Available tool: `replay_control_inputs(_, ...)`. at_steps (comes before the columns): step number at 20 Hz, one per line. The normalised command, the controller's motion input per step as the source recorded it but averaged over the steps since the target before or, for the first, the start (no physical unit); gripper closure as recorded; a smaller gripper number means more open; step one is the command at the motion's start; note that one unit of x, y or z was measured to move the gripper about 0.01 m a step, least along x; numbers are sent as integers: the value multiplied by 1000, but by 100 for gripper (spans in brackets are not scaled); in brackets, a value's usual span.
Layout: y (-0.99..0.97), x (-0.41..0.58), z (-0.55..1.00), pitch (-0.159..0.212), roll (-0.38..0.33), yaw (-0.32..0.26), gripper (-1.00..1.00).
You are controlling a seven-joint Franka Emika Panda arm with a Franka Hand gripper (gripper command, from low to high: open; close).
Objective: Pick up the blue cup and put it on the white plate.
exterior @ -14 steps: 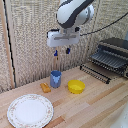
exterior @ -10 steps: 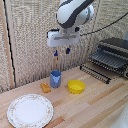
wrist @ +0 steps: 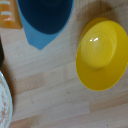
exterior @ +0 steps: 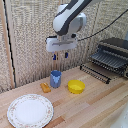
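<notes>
Exterior view: the gripper has moved down a little over the last fraction of a second. Gripper (exterior: 60, 56) hangs above the cup (exterior: 55, 78) and well clear of it, fingers wide apart, holding nothing. Cup hasn't moved: upright on the table (exterior: 95, 107), just beside an orange piece (exterior: 45, 87), with the yellow bowl (exterior: 76, 86) near it on the exterior view's right. Plate (exterior: 30, 110) sits nearer the camera, on the exterior view's left, apart from the cup. So the approach has barely begun; descent and grasp are not yet done.

Table is light wood planks. Behind it a woven mat wall; a dark wire rack (exterior: 107, 61) stands at the exterior view's right.

Wrist view: cup (wrist: 46, 18) seen from above, bowl (wrist: 102, 53) beside it, orange piece (wrist: 10, 17) on its other side, plate rim (wrist: 4, 107) at the edge. A dark fingertip shows at the left edge.
</notes>
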Motion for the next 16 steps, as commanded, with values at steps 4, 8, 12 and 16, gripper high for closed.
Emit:
replay_control_inputs(4, -172, 303, -334, 246, 0, 0, -100)
replay_control_inputs(8, -134, 232, -364, 177, -1, 0, -100)
replay_control_inputs(12, -90, 247, -353, 102, -10, 10, -100)
replay_control_inputs(16, -94, 271, -331, 5, -27, 58, -100)
